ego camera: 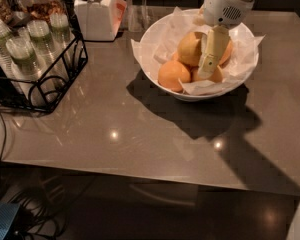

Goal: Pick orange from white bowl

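Note:
The white bowl (155, 69), lined with crinkled white paper, stands on the dark table at centre right. The orange (190, 48), the largest and yellowest fruit, lies on top of the pile in it. Deeper orange fruits sit in front of it (173, 75) and to its right (216, 76). My gripper (210, 66) reaches down into the bowl from the upper right. It hangs close against the orange's right side and covers part of the fruits behind it.
A white lidded jar (95, 11) and a clear glass (137, 9) stand behind the bowl on the left. A black wire rack (45, 84) with several lidded cups is at the far left. The table's front edge (140, 176) runs across the lower part of the view.

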`<state>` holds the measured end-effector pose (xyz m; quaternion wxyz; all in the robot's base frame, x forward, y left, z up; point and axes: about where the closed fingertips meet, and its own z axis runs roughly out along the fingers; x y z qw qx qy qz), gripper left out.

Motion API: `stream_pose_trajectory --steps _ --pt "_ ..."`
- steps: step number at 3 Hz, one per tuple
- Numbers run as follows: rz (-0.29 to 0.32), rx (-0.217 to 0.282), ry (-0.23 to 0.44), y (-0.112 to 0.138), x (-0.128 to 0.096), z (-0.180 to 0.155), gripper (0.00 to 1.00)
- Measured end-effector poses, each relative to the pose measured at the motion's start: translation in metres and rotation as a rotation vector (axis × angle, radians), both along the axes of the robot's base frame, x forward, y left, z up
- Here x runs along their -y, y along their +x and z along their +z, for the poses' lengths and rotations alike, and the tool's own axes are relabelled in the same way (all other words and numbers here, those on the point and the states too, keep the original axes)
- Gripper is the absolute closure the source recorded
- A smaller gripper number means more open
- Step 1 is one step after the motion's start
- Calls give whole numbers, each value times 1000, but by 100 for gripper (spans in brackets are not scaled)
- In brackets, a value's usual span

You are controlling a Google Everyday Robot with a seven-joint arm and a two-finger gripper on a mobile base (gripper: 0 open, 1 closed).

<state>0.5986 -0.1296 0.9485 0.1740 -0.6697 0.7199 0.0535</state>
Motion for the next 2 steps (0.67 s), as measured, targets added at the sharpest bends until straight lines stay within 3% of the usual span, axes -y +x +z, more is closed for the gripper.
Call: stream_pose_trajectory --steps 2 --pt "22 -47 10 29 -12 -22 0"
